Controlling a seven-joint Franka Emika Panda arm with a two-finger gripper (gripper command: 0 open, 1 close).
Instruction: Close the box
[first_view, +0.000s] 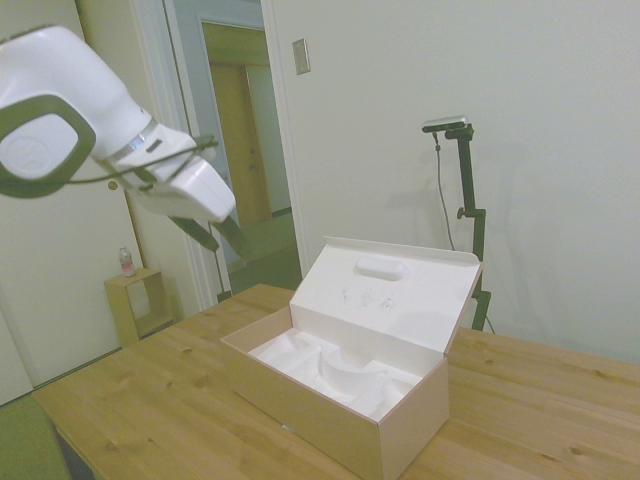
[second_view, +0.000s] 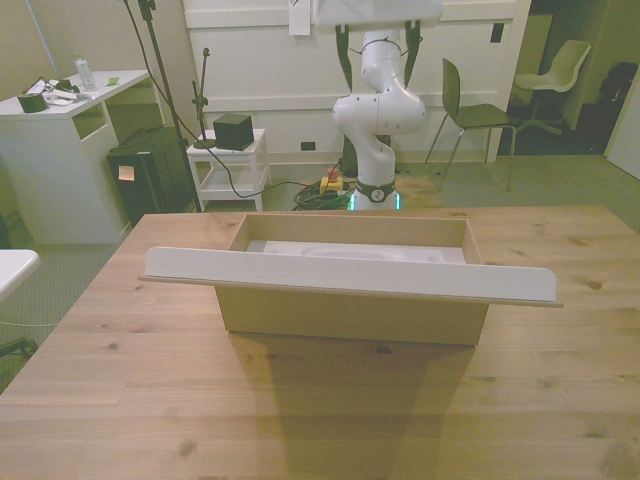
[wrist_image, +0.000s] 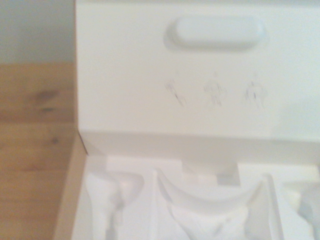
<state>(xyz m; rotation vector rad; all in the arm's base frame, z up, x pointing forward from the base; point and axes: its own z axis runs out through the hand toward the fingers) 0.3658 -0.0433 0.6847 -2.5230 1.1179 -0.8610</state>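
Observation:
The long cardboard box (first_view: 330, 405) sits in the middle of the wooden table (first_view: 130, 400), pale tan outside. Its hinged lid (first_view: 400, 290) stands open, leaning back from the far long side, white inside with an oval raised patch. A white moulded insert (first_view: 330, 370) fills the box. In the front view the box wall (second_view: 350, 315) faces the camera and the lid's back (second_view: 350, 272) stretches across it. The wrist view looks onto the lid's inner face (wrist_image: 175, 75) and the insert (wrist_image: 200, 205). My gripper (first_view: 222, 240) hangs open high above the table, off the box's open long side, touching nothing.
A small wooden shelf (first_view: 135, 305) with a bottle (first_view: 126, 262) stands on the floor beyond the table. Behind the table in the front view are a white cart (second_view: 230, 160), a desk (second_view: 60, 110) and a chair (second_view: 470, 115).

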